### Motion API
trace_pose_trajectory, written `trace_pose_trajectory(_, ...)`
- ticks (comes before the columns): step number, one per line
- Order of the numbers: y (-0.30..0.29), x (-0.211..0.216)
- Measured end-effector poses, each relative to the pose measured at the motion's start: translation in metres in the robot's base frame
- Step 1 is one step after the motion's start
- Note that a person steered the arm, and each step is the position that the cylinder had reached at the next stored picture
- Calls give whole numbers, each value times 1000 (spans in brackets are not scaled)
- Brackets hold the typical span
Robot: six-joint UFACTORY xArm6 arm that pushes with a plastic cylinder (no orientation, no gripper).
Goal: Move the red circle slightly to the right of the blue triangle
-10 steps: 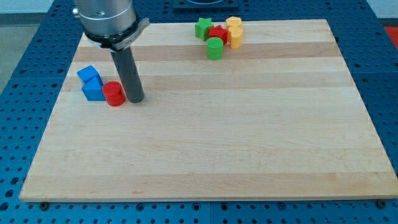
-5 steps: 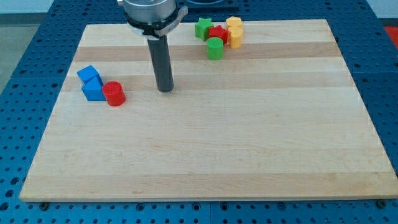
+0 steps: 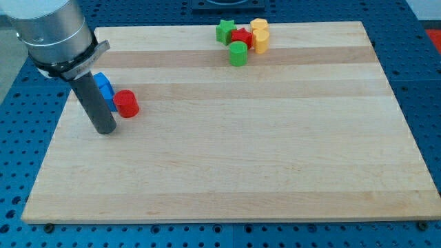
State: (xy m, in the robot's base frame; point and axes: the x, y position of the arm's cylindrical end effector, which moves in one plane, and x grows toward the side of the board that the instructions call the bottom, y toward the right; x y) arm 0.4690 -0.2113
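Since half second ago, rod swung from board middle to view's left; blocks unchanged.

Board (image 3: 234, 172): wooden, smooth, so blocks slide easy.

My tip (image 3: 105, 129): grasps nothing, bare rod end, just below-left of red circle, apart from it.

Blue blocks (image 3: 103, 84): partly hidden behind rod; triangle shape not clear.

Red circle (image 3: 126, 103): touching blue blocks on their right. Judged light, stiff, may roll off; push at side, through centre.

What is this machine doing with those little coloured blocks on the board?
A robot arm ending in a dark rod is sliding blocks around a wooden board. My tip rests near the view's left edge, just below the blue blocks and left of the red circle, apparently touching neither. The red circle sits against the blue blocks' right side. Green, red and yellow blocks cluster at the top.
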Motion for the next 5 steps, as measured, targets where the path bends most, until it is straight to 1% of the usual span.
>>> trace_pose_trajectory(1,0,-15)
trace_pose_trajectory(3,2,-26)
trace_pose_trajectory(4,25,-31)
trace_pose_trajectory(5,45,-48)
